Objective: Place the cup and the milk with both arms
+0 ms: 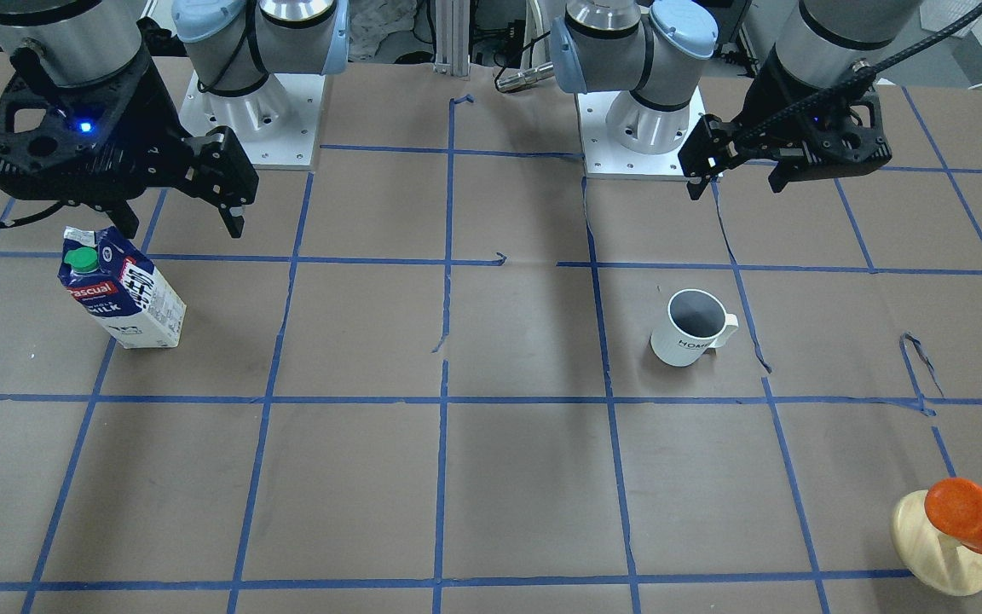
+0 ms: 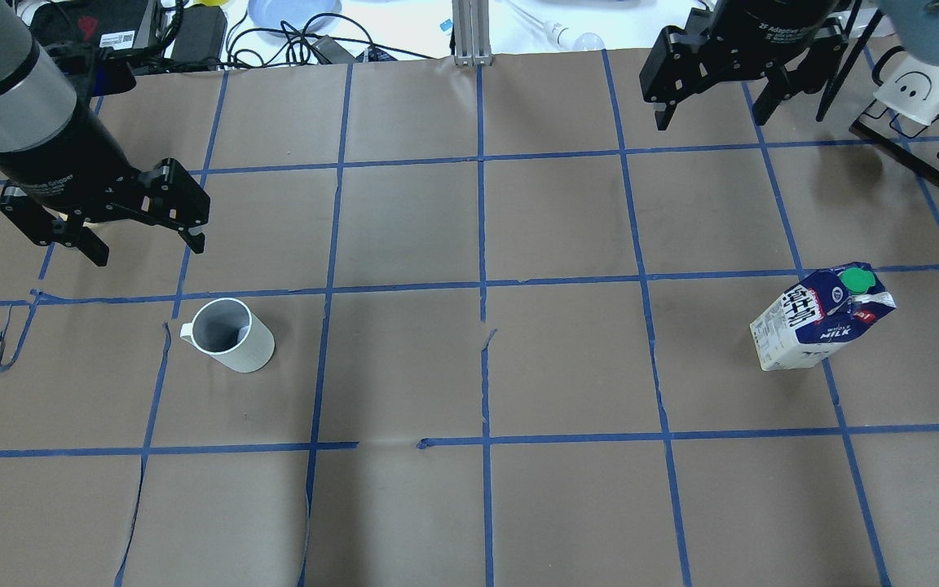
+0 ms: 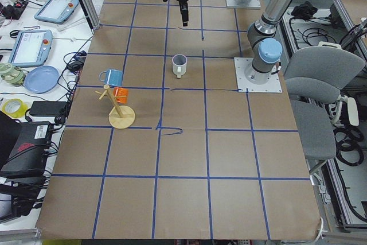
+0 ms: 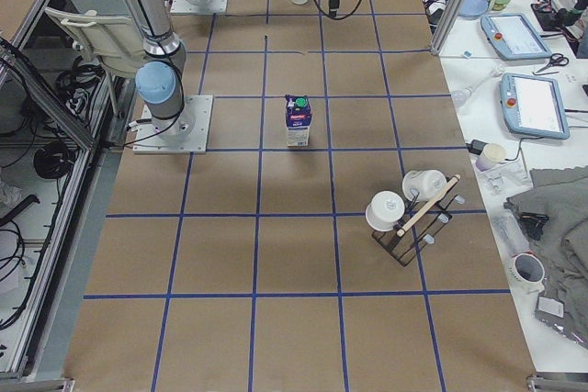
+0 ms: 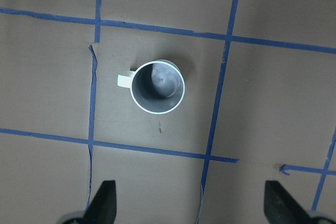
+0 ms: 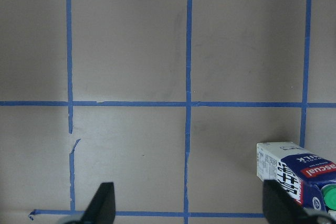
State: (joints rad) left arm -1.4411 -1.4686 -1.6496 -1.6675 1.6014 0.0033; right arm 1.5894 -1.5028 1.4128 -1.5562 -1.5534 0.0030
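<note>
The cup point(image 2: 233, 336) stands upright on the left half of the table point(image 2: 559, 367) and the milk point(image 2: 820, 318) upright on the right half. They are well apart, probably so each arm serves one. The left gripper point(image 2: 147, 249) hovers near the cup and the right gripper point(image 2: 710, 114) farther from the milk, both spread wide and empty.

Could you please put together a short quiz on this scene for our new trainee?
1. True or false: the left gripper hangs open, apart from the cup.
2. The milk is: A) standing upright on the table; B) lying on its side; C) held in a gripper.
3. Fill in: the right gripper has its jaws ___.
Key: 1 true; 2 A; 3 open.
</note>
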